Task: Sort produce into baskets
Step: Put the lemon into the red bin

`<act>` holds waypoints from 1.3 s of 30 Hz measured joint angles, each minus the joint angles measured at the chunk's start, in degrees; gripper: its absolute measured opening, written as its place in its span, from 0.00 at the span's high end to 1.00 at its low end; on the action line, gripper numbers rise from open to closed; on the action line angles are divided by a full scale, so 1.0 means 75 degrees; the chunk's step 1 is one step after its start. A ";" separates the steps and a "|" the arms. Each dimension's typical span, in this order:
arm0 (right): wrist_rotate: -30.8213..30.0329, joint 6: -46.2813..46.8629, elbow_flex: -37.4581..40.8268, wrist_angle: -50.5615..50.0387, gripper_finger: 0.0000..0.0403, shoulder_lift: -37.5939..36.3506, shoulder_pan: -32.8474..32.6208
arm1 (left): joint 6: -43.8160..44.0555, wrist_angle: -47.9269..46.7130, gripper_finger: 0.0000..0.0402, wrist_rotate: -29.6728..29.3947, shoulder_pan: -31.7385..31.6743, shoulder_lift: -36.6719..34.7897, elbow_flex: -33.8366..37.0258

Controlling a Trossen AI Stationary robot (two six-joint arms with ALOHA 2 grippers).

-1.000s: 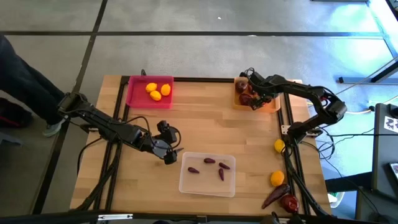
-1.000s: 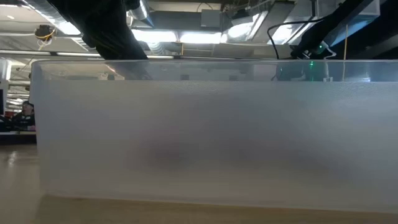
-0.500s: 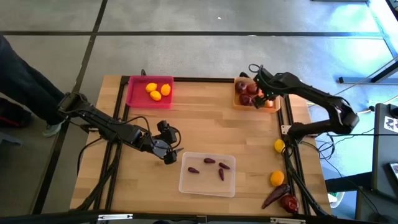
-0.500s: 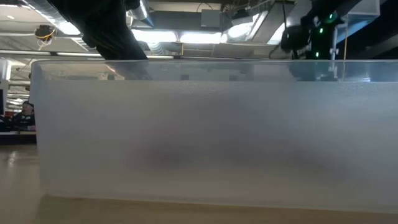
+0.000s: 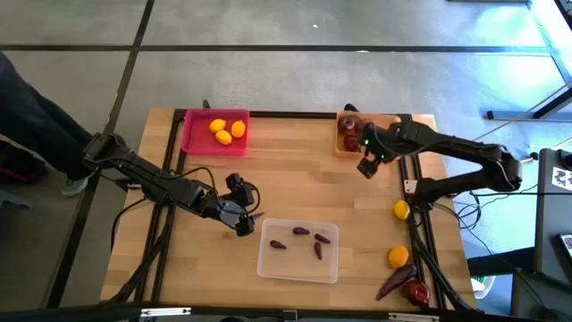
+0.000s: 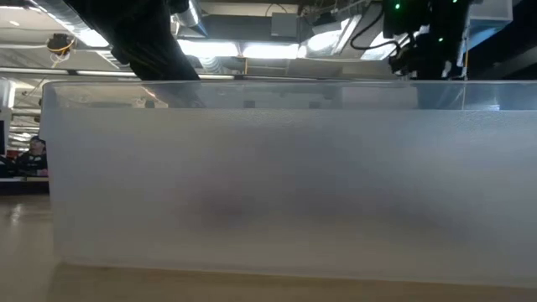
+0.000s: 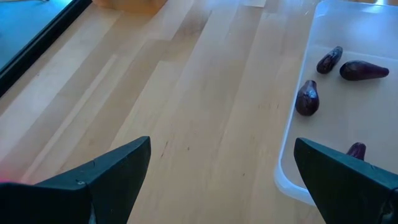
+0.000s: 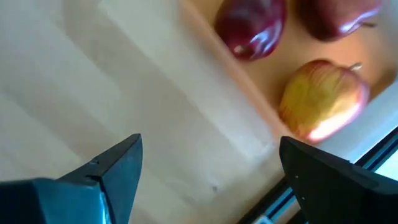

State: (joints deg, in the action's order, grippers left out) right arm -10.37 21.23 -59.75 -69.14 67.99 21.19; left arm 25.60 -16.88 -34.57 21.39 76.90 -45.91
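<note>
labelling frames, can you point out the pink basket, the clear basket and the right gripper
pink basket [image 5: 190, 136]: high view, bare floor near its left wall
clear basket [image 5: 277, 262]: high view, bare floor
right gripper [image 5: 366, 167]: high view, between its open fingertips

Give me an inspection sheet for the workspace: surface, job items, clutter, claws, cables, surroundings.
Surface: wooden table, dark frame rails along its edges.
Job's things: pink tray holds three lemons; orange tray holds red apples and a red-yellow apple; clear tray holds four purple pods. Unsorted at the table's right edge: two yellow fruits, a long dark pod, a red fruit.
Clutter: nothing seen.
Claws: left claw open beside the clear tray, empty; right claw open at the orange tray's edge, empty.
Cables: black leads loop along the left arm.
Surroundings: tiled floor; person's dark trouser leg at far left.
</note>
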 joint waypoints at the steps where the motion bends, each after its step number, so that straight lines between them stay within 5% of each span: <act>1: 0.0002 0.0112 0.0000 -0.0100 0.16 0.0000 -0.0186 | -0.0003 0.0000 0.02 0.0000 0.0000 0.0000 0.0000; 21: 0.1202 0.1056 0.0945 -0.0806 0.16 0.0003 -0.3208 | -0.0082 0.0000 0.02 0.0000 0.0000 0.0000 0.0000; 39: 0.2265 0.0744 0.1818 -0.1196 0.20 0.0976 -0.3395 | -0.0017 0.0003 0.02 0.0000 0.0000 0.0000 0.0000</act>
State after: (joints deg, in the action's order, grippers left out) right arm 6.62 26.80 -46.11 -78.11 75.30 -4.27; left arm 25.47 -16.86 -34.57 21.39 76.90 -45.91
